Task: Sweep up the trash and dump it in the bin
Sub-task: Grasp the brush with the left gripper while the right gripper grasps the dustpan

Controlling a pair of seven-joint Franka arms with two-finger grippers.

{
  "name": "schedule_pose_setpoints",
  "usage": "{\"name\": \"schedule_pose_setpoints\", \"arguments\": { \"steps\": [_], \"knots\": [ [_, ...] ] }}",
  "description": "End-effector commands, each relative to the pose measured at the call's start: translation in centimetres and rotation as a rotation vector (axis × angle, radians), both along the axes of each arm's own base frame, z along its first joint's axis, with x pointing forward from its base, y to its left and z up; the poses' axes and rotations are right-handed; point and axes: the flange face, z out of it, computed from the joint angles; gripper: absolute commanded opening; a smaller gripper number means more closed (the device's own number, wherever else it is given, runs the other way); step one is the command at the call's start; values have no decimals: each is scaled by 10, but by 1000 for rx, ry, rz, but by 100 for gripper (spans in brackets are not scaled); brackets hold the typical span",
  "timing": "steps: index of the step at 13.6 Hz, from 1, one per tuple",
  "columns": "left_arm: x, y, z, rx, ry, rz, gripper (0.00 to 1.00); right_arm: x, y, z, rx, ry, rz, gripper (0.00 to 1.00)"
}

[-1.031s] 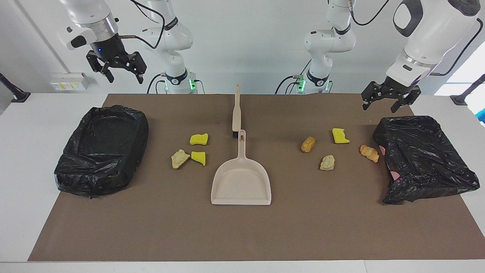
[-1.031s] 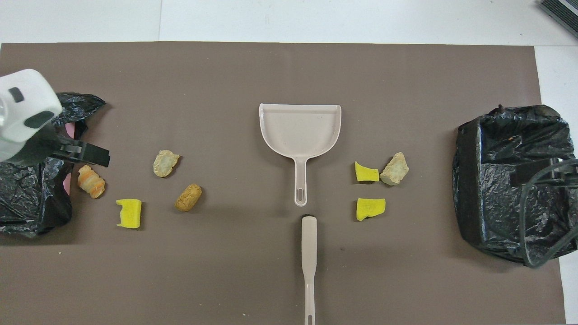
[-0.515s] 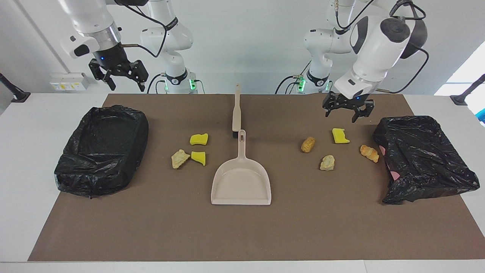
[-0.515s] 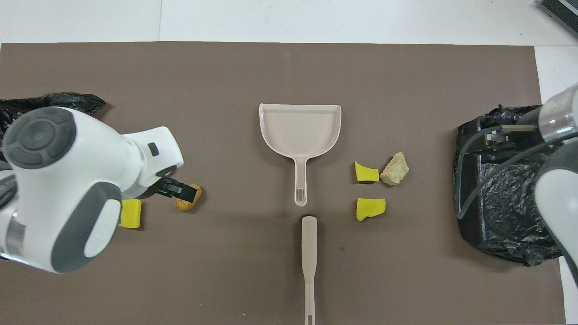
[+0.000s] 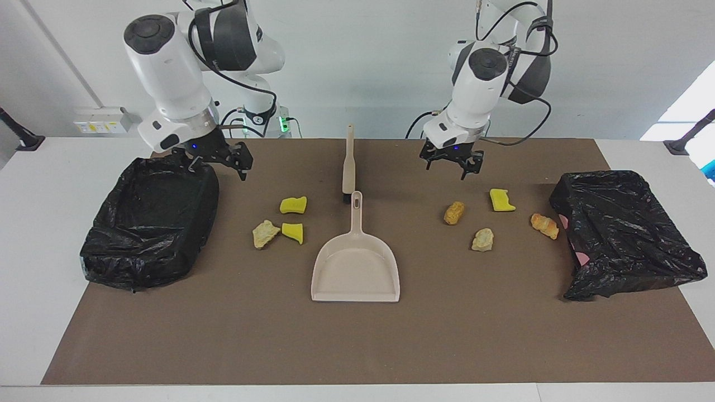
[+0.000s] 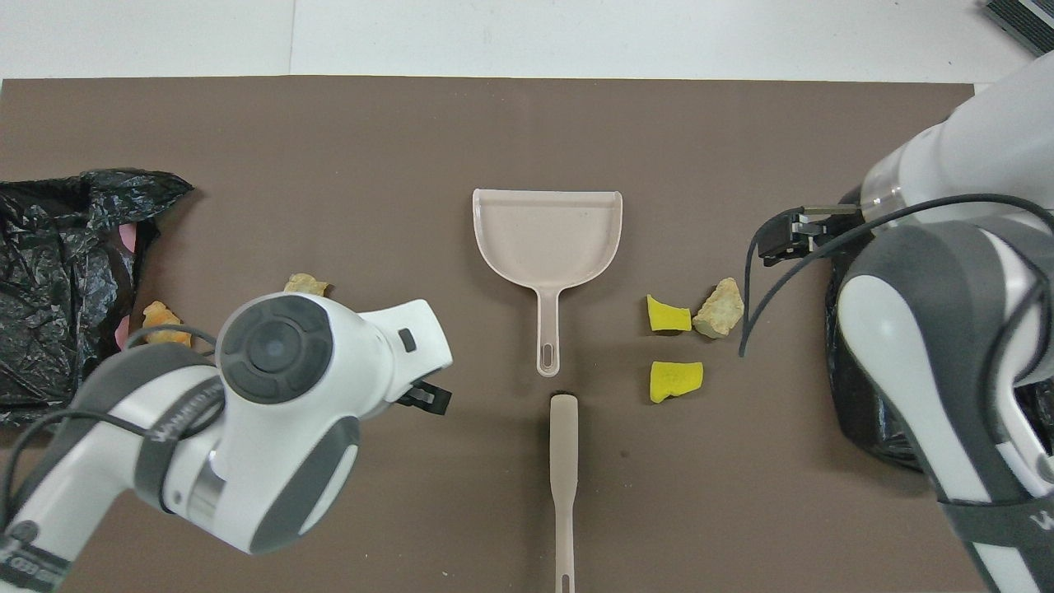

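Trash [image 5: 292,205]: 7 scraps on the surface, namely 3 yellow sponge chunks, 2 beige lumps, 2 bread-like pieces; three lie beside the dustpan [image 5: 356,269] toward the right arm's end, four toward the left arm's. Likely light, and the sponges soft, so sweep them. Take the brush [image 5: 348,164] mid-handle. 2 bins [image 5: 151,220]. Left pincer [image 5: 452,162] and right pincer [image 5: 217,159] hover released, empty.

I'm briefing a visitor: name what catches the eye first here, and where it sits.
The beige dustpan lies mid-mat, the brush in line with its handle, nearer the robots. Yellow, beige and golden-brown trash scraps flank it, with a black-bagged bin at each end. The left gripper and right gripper hang open, holding nothing.
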Motion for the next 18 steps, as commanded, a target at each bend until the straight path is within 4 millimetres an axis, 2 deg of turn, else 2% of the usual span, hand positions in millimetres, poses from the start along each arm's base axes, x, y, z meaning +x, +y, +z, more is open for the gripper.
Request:
{"name": "schedule_pose_setpoints", "arguments": {
  "steps": [1,2,4,5,7,8,9,11,13,14,16,17,18],
  "knots": [
    [-60,-42,-15,-40,-14,50,100,18,18,-18,66,7,-39,100],
    [-85,-58,-20,-55,-18,45,100,17,30,-22,67,17,-57,100],
    [-124,-78,-25,-57,-11,29,100,15,66,-41,56,36,-88,100],
    [-137,-84,-28,-57,-9,28,100,14,82,-48,61,36,-84,100],
    [-153,-97,-43,-54,-5,32,100,15,88,-51,93,31,-77,100],
    [-154,-101,-54,-57,-9,27,100,12,92,-56,95,38,-53,100],
    [-148,-101,-58,-59,-12,37,100,8,94,-61,97,50,-32,100],
    [-149,-101,-59,-52,-8,40,100,-3,131,-69,95,60,16,100],
    [-147,-100,-59,-48,-6,56,76,-8,153,-77,93,45,4,100],
    [-143,-97,-59,-44,-4,67,64,-18,170,-87,85,60,27,100],
    [-130,-88,-61,-22,5,98,22,-23,173,-109,74,78,42,100],
    [-121,-83,-61,-7,12,117,5,-29,182,-117,75,73,52,100],
    [-121,-81,-61,0,12,116,0,-35,195,-123,73,75,72,100]
  ]
}}
